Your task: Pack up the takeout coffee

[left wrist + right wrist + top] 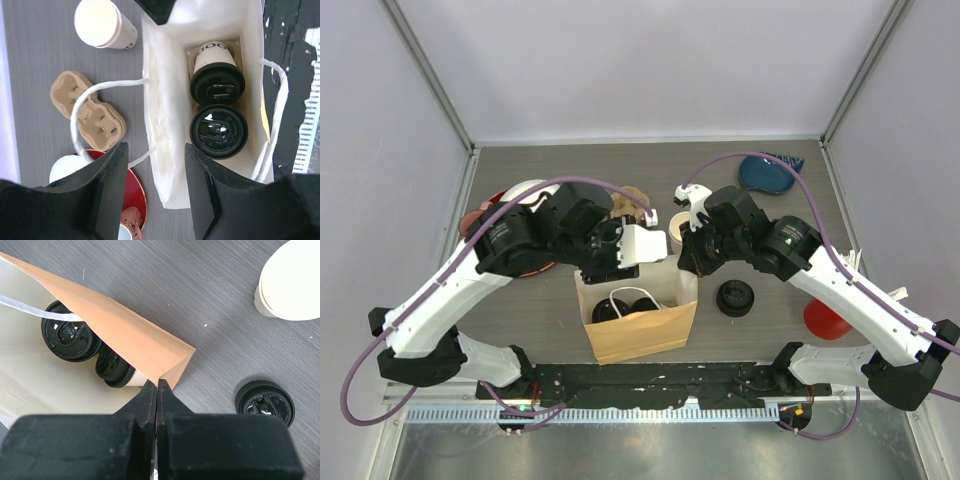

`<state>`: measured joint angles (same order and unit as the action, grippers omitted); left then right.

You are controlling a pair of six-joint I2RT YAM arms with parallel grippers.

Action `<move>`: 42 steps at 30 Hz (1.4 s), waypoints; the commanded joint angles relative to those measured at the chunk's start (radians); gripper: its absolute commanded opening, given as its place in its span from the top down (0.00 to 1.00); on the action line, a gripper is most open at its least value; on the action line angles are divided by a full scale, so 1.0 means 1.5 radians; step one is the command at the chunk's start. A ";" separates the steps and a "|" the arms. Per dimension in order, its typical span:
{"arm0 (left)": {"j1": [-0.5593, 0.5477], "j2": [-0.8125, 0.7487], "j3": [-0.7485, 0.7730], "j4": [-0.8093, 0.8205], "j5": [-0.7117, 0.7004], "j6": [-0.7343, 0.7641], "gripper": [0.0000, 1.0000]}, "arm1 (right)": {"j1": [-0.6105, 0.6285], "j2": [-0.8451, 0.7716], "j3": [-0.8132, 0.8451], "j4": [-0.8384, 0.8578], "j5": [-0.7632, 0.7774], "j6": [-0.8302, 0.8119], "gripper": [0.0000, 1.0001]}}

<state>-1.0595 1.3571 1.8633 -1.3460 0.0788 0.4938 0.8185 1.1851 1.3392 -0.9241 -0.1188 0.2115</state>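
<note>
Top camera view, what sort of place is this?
Probably a robot lab cell: plain panel walls enclose the table, two robot arms are bolted at its edge, lidded takeout cups sit in a paper bag.

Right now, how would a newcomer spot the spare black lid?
Start at the brown paper bag in the middle of the table. Just right of it lies the spare black lid, outside the bag, unlike the two lidded cups inside.

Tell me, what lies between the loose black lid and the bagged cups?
The bag's brown wall, pinched by the right claw, then bare tabletop; the right wrist view shows it.
</note>
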 commanded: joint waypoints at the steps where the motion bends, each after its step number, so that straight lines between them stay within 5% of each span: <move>1: 0.003 -0.028 0.055 -0.017 -0.021 -0.029 0.47 | 0.001 0.009 0.015 0.001 -0.005 -0.011 0.99; 18: 0.102 -0.059 0.105 0.172 -0.290 -0.124 0.41 | 0.001 0.011 0.030 -0.002 -0.012 -0.018 0.99; 23: 0.161 -0.075 0.032 0.241 -0.332 -0.121 0.33 | 0.001 0.017 0.041 -0.003 -0.023 -0.023 0.99; 27: 0.204 -0.067 -0.018 0.286 -0.310 -0.143 0.29 | 0.001 0.026 0.055 -0.011 -0.037 -0.033 0.85; 31: 0.328 -0.060 -0.011 0.307 -0.218 -0.188 0.26 | 0.001 0.024 0.066 -0.012 -0.038 -0.038 0.71; 42: 0.418 -0.041 -0.046 0.340 -0.144 -0.215 0.24 | 0.000 0.021 0.118 -0.019 -0.049 -0.061 0.27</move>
<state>-0.4774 1.2926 1.8072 -0.9066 -0.1967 0.2077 0.8185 1.2263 1.4563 -0.9611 -0.1780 0.1505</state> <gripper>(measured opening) 0.754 0.663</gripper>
